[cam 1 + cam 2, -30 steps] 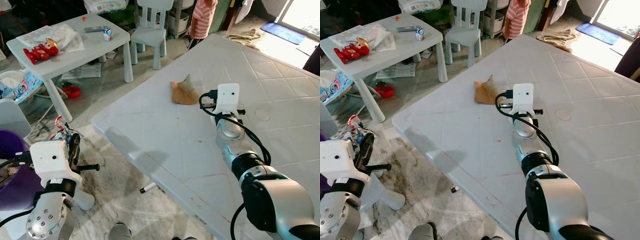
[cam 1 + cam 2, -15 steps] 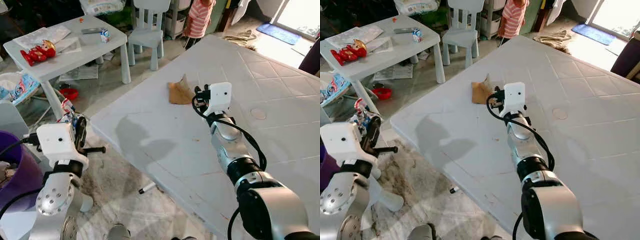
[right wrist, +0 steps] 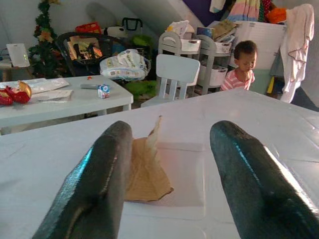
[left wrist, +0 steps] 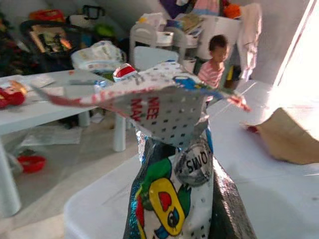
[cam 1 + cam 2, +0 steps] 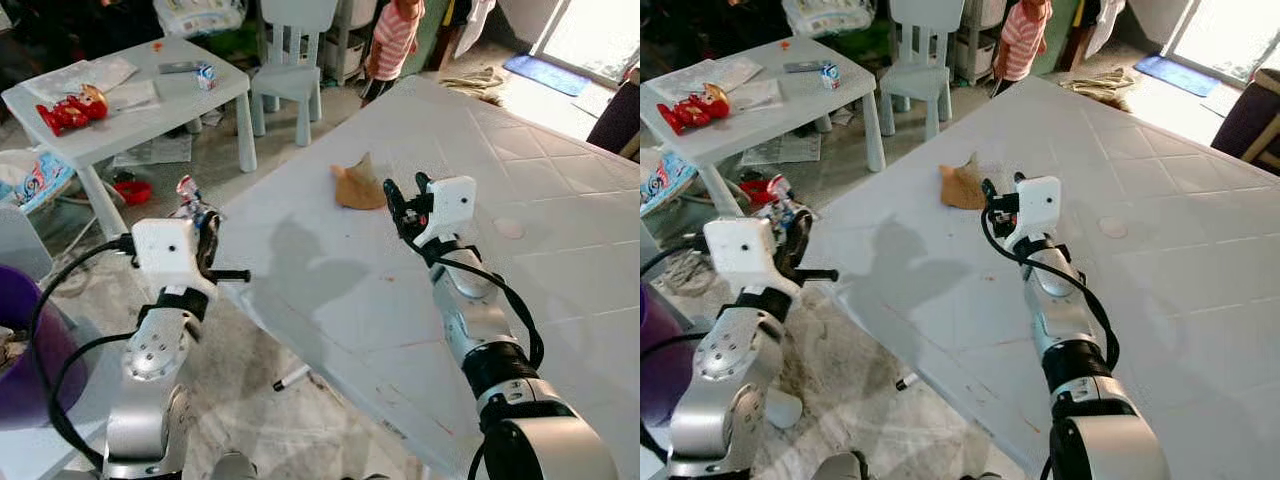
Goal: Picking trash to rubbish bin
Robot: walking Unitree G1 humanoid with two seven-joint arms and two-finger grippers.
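Right gripper (image 5: 404,187) hovers low over the big white table (image 5: 560,250), its 2 black fingers (image 3: 94,189) spread wide, and framed between them in the wrist view lies the brown paper scrap (image 5: 358,187). It sits on the tabletop near the table's far-left edge, just beyond the fingertips and not touched yet. Over on the other side, the left gripper (image 5: 203,237) is raised beside the table's near corner, clamped on a crinkly snack wrapper (image 4: 172,164), 1 piece already in hand. The purple bin (image 5: 25,350) waits low at the robot's left.

That brown scrap looks feather-light, thin and limp, with a creased peak standing up from an otherwise flat sheet. Flat paper on a smooth table tends to slide away under a pinch, so the raised fold looks like the best place to take hold: close the fingers across that ridge rather than scrape at the flat edge. It should crumple, not break; grip force hardly matters, aim does.

A person in a striped shirt (image 5: 392,35) stands well beyond the table.
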